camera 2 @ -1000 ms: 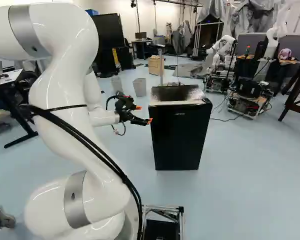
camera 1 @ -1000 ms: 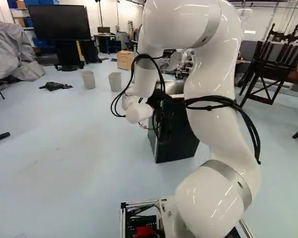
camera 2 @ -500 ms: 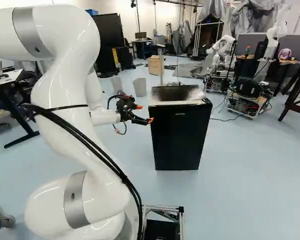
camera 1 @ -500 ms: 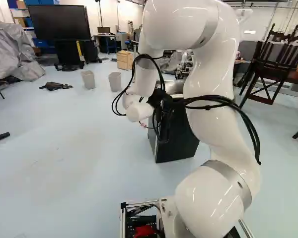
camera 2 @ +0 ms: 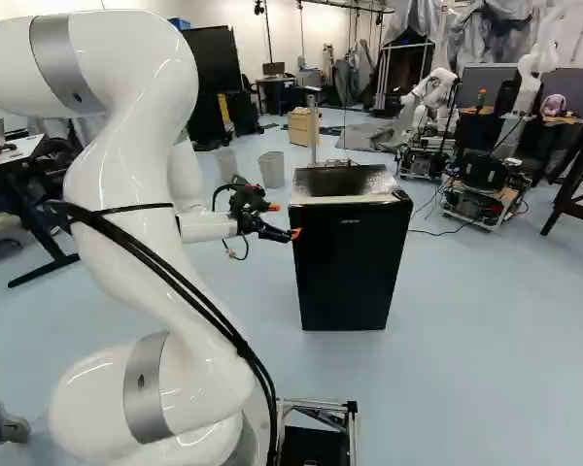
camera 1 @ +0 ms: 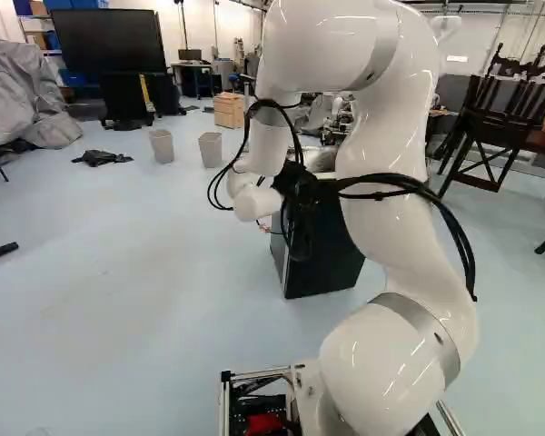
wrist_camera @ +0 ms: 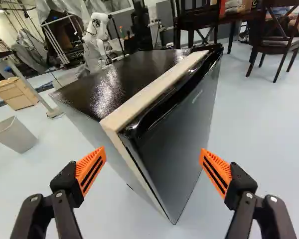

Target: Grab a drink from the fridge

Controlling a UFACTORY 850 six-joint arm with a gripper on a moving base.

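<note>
In the left base view, my white arm (camera 1: pixel 395 218) bends over, and the black fridge (camera 1: pixel 331 250) stands partly behind it. Black cables (camera 1: pixel 359 186) get in the way here, so I can't tell how wide my jaws are from this side.

In the right base view, the fridge stands on the floor (camera 2: pixel 466 340). I am beside its left edge, near the top. The front looks shut, and I see no drink anywhere. I guess it is inside.

In the wrist view, my jaws are wide apart, with nothing held between the orange pads (wrist_camera: pixel 91 171). The fridge's near corner is ahead of me, and its dark door (wrist_camera: pixel 177 132) is closed against the pale strip (wrist_camera: pixel 152 89).

So I think the job is just at the start. I'm near the fridge, but opening the door, finding a drink, grabbing it and taking it out are all left to do.
</note>
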